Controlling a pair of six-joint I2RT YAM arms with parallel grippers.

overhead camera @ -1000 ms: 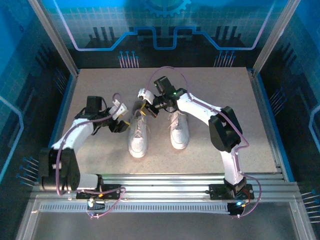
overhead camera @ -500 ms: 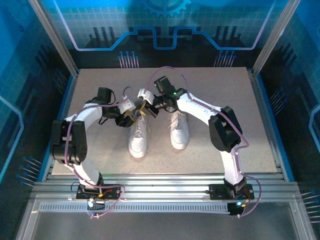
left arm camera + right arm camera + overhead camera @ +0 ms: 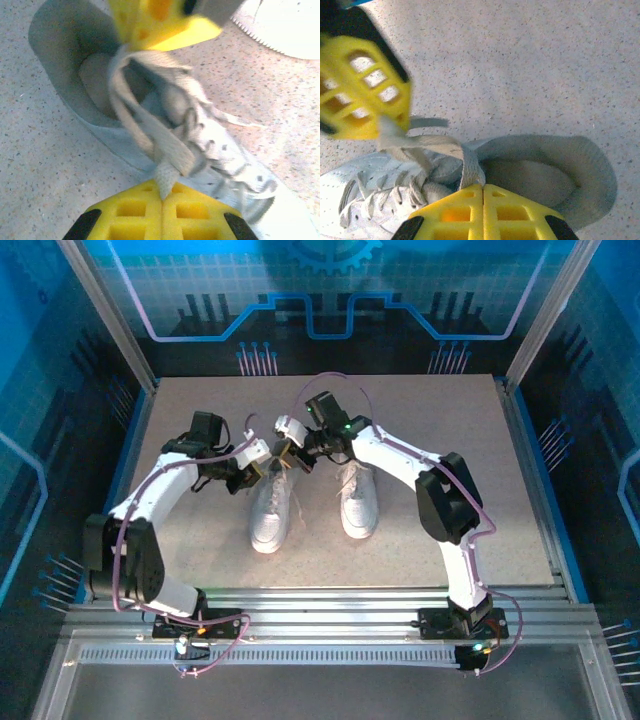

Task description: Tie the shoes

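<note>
While laces (image 3: 145, 132) are pinched by the left end effector (image 3: 162, 194) and the right end effector (image 3: 483, 188) above one shoe (image 3: 268, 520) on the tabletop (image 3: 440, 430), the ends could be pulled free, or the shoe dragged, by uneven tension.

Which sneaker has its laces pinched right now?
The left-hand sneaker in the top view: left fingers and right fingers are each shut on one of its laces. The right-hand sneaker beside it has nothing gripping it.

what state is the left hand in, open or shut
Shut: the left hand is closed flush on a white lace of the shoe.
</note>
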